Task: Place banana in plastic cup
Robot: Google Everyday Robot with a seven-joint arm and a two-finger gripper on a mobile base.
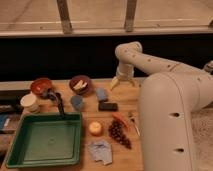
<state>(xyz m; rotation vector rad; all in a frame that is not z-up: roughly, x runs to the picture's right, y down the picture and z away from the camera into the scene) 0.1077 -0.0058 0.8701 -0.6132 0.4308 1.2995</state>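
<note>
Gripper [123, 83], spread open and empty, hovers over the back edge of the desk [127, 99]. Banana [79, 86] lies in a bowl [88, 81] toward the back-left corner, with the plastic cup [76, 103] just in front. Descend vertically and grip the banana across its width, clear of the rim.

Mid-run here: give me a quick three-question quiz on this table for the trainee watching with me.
1. True or false: the banana already lies in the plastic cup.
2. Where is the gripper? A) inside the plastic cup B) near the back edge of the table, right of the purple bowl C) gripping the banana.
3. Fill in: the plastic cup stands just in front of the ____ bowl, nearer the camera.

Key: 1 false, the banana lies in the purple bowl; 2 B; 3 purple.
</note>
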